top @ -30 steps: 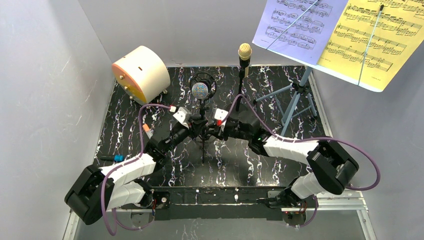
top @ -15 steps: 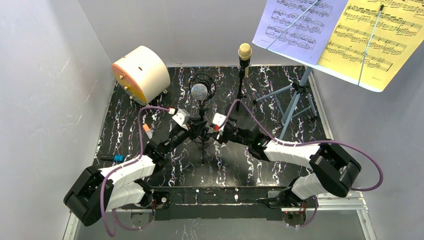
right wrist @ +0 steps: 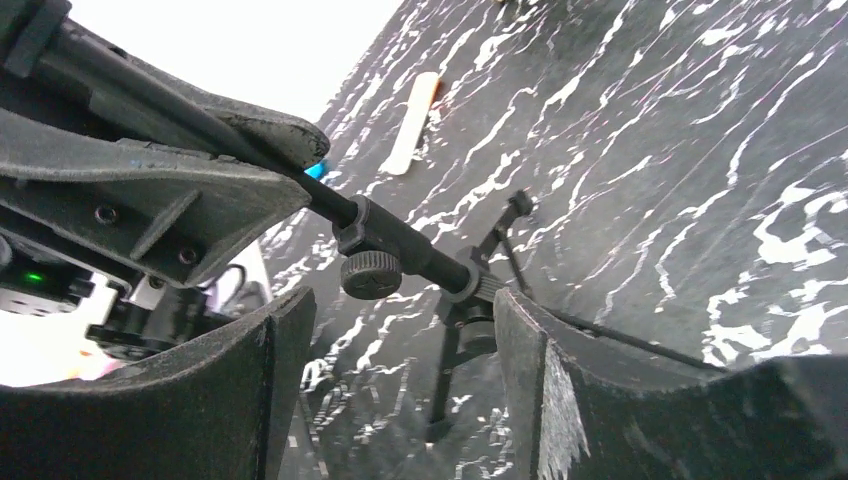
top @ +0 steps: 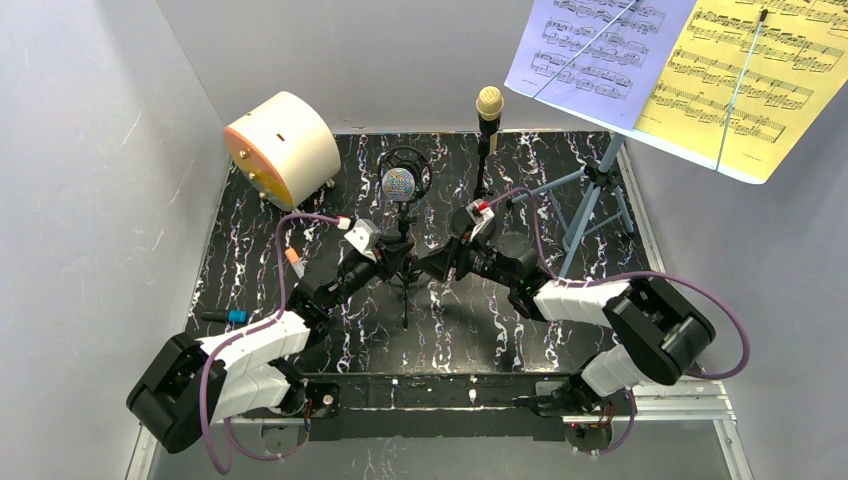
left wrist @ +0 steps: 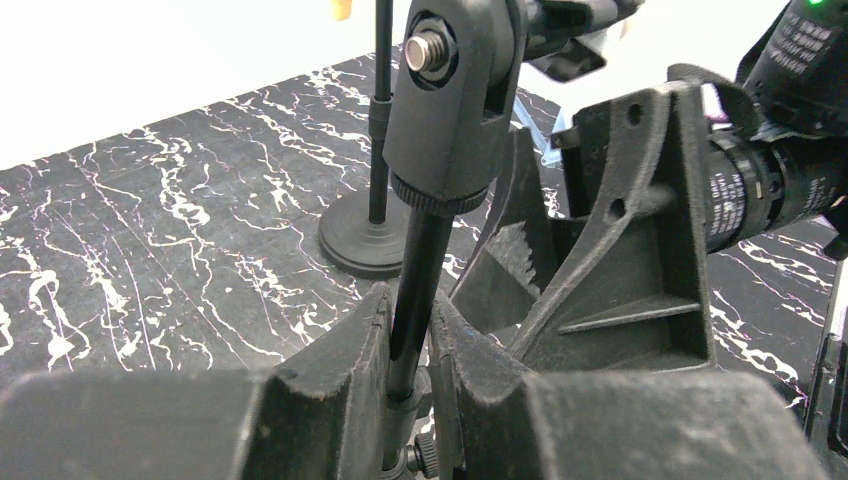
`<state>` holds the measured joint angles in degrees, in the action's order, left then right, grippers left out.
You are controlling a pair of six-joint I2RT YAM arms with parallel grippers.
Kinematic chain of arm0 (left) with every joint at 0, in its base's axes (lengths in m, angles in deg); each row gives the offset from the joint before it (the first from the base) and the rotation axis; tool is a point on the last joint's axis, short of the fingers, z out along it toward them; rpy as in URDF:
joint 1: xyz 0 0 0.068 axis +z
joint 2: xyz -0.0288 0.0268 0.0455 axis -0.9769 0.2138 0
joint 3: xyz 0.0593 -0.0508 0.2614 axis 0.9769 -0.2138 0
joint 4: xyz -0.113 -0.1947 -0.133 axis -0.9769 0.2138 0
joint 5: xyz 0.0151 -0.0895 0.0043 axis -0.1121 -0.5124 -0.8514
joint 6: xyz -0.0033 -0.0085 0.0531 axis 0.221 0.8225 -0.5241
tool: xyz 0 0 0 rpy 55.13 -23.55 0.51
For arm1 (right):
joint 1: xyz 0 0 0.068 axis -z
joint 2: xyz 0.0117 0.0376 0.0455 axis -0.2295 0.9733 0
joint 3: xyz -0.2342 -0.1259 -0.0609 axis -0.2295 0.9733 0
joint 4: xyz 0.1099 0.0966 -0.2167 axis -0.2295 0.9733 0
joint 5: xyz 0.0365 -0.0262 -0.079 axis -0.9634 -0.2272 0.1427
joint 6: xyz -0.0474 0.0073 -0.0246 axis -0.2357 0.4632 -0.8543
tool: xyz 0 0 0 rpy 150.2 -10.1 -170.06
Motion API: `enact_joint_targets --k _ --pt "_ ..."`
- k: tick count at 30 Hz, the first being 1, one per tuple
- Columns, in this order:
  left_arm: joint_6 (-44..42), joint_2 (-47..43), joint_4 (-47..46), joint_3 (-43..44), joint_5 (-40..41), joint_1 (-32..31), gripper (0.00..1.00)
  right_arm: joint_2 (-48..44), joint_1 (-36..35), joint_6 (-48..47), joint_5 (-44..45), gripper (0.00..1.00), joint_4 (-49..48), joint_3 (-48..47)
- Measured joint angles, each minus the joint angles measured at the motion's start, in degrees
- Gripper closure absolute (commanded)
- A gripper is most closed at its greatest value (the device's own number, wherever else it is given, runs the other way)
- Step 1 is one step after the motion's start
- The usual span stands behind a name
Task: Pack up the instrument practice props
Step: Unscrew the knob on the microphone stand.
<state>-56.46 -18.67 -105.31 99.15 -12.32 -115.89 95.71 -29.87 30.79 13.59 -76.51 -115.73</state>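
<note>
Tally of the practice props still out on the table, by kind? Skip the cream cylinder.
Microphones: 2, silver-headed microphone and cream microphone
Mic poles: 2, black tripod pole and round-base pole
Music racks: 1, blue music rack
Score sheets: 2, lavender sheet and yellow sheet
Total: 7

Black tabletop (top: 250, 230) veined in white, like marble. Far left corner: big cream cylinder (top: 283, 147) with orange face. Back centre: round-base mic pole (left wrist: 365, 240), upright. Right side: blue tripod music rack (top: 589, 205), legs spread. Centre: black tripod mic pole (left wrist: 415, 270), contact of feet with surface unclear. Left side: small cream stick (top: 291, 257) with orange end, and nearer, blue-capped black item (top: 228, 316), both flat.
</note>
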Motion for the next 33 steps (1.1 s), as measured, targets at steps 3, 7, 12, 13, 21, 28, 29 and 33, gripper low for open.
enact_joint_targets --k 3,7,12,13,21,28,29,33 --pt "-0.15 -0.02 0.02 0.00 -0.02 0.00 1.00 3.21 0.00 7.91 -1.29 0.30 -4.20 0.00" --pt "-0.24 0.00 0.04 0.00 -0.04 0.00 1.00 6.23 0.00 15.34 -2.73 0.37 -7.50 -0.17" --pt "-0.42 0.04 0.02 0.00 -0.09 0.00 1.00 8.13 0.00 20.48 -4.66 0.45 -9.53 -1.25" --pt "-0.42 0.04 0.04 0.00 -0.09 0.00 1.00 8.13 0.00 20.87 -4.79 0.47 -9.84 -1.27" --pt "-0.59 0.04 0.04 0.00 -0.15 0.00 1.00 8.15 0.02 22.60 -4.66 0.57 -10.62 -1.31" --pt "-0.63 0.04 0.04 0.00 -0.22 0.00 1.00 9.33 0.24 23.19 -4.74 0.77 -10.56 -1.81" --pt "-0.68 0.04 0.07 0.00 -0.24 0.00 1.00 9.40 0.31 23.15 -4.90 0.83 -10.49 -1.86" --pt "-0.83 0.04 0.07 0.02 -0.26 0.02 1.00 9.42 0.39 22.08 -5.33 0.99 -10.29 -2.03"
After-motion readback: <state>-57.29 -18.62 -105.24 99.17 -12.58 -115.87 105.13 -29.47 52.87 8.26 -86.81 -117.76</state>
